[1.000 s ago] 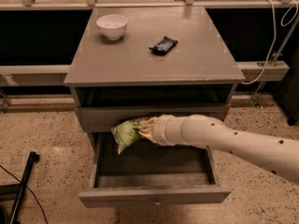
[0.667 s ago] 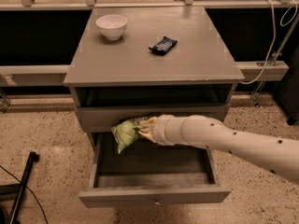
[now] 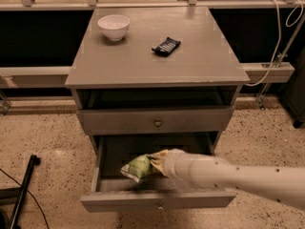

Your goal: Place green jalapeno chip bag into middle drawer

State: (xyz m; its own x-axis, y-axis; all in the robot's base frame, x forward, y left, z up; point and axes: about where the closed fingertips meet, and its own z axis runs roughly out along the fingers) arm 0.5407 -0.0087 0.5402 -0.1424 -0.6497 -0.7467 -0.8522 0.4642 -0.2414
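The hand (image 3: 156, 161) is reaching in from the right on the end of a pale, speckled arm (image 3: 238, 176) and is sitting over the open middle drawer (image 3: 96, 176), roughly at its centre. It is clenching the right end of the green jalapeno chip bag (image 3: 136, 168), so the bag is sticking out directly to the left of the hand and touching it, with its crumpled body lying free beyond the grip.

The bag's long axis is running nearly side to side across the drawer, tilting a little: the gripped end is sitting higher and farther back, while the free end is pointing left and slightly down toward the drawer's left front corner. Whether the free end is touching the drawer floor cannot be told.

Above, the closed drawer front (image 3: 200, 120) with a brass knob is facing forward. On the table (image 3: 200, 63) a white bowl (image 3: 113, 26) and a small dark packet (image 3: 166, 46) are lying well apart.
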